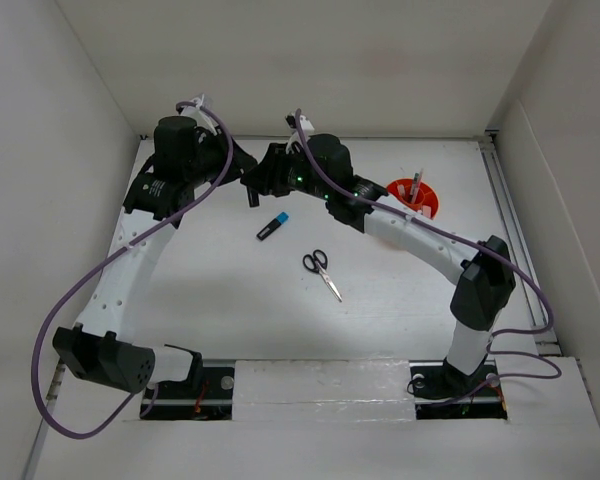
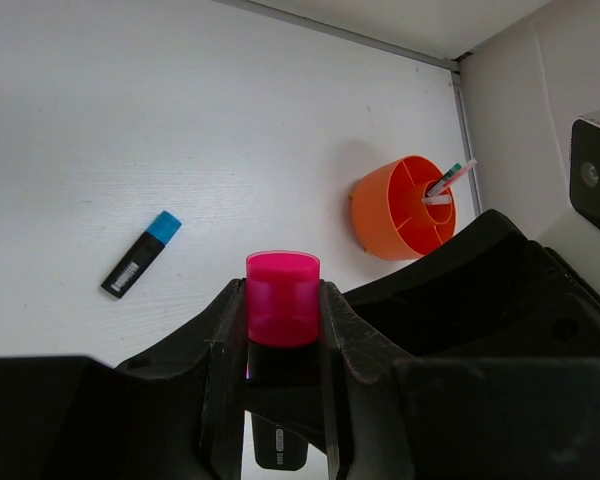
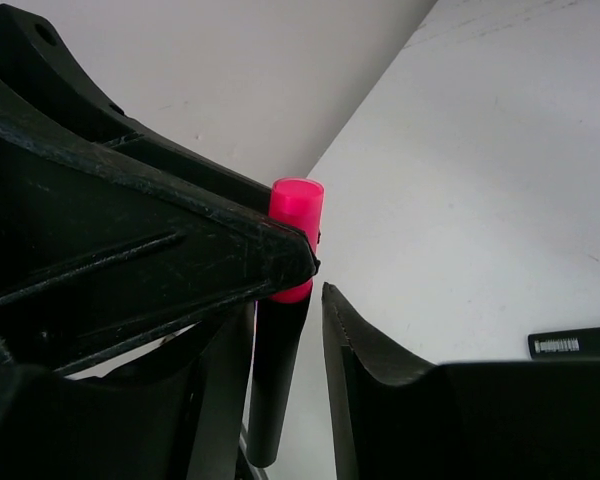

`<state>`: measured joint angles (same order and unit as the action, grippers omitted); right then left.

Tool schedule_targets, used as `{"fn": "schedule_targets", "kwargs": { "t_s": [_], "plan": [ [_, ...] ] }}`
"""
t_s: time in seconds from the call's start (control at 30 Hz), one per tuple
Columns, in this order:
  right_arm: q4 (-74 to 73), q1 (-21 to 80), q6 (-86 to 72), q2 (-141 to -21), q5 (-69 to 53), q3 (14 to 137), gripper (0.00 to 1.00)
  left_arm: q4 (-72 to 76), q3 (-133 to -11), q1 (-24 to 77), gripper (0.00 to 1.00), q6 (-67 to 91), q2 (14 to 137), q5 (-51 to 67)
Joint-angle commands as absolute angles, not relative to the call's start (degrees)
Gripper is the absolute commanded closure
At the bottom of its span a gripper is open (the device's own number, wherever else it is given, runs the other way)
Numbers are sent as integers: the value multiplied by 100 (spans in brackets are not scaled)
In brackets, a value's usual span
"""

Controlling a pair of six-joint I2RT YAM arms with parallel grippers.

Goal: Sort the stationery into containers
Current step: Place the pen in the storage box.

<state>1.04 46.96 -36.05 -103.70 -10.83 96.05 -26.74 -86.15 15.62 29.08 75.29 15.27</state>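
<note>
We find the left claw (image 2: pixel 280 296) pressed onto the pink-and-black highlighter (image 2: pixel 282 318). Its two fingers pinch the highlighter by the pink end, on either side. The highlighter is held clear of the tabletop (image 1: pixel 230 300), above the far-left middle of the surface, pink end uppermost in the right wrist view.

The right claw (image 3: pixel 285 340) sits around the black barrel of the same highlighter, below the left claw's grip. Its fingers are partly spread: one finger (image 3: pixel 380 380) stands apart from the barrel, with a narrow strip of tabletop showing between them. The other finger lies close against the barrel; we cannot tell whether it touches.

The blue-capped marker (image 1: pixel 272 227) lies flat on the tabletop, just in front of the two claws, its blue cap pointing away from the arm bases. The scissors (image 1: pixel 322 272) lie flat nearer the bases, to the right of the marker and apart from it, handles toward the marker and blades toward the near edge.

The orange tub (image 2: pixel 375 218) stands upright at the far right of the tabletop, well apart from the marker and the scissors. Its inner dividers are visible. A few thin pens (image 2: pixel 448 183) lean in one compartment, their ends rising above the rim.
</note>
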Motion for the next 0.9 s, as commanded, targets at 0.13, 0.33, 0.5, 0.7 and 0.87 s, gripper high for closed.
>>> {"fn": "schedule_targets", "kwargs": {
  "t_s": [0.13,0.33,0.5,0.7,0.87],
  "plan": [
    [747,4729,-3718,-10248,-1168,9659,54,-2567,-8473,1573,100,2821,7304,1890],
    [984,4729,-3770,-10248,-1230,9466,95,-2514,-8473,1573,100,2821,7252,2092],
    [1143,4615,-3771,-9898,-1230,9115,100,-2514,-8534,1573,72,2961,7119,1750],
    [1274,4325,-3648,-9099,-1047,8114,100,-2514,-9244,1504,0,3418,7119,695],
    [1073,3789,-3148,-8412,-773,7542,100,-2329,-9378,1327,0,3639,7119,335]
  ]
}}
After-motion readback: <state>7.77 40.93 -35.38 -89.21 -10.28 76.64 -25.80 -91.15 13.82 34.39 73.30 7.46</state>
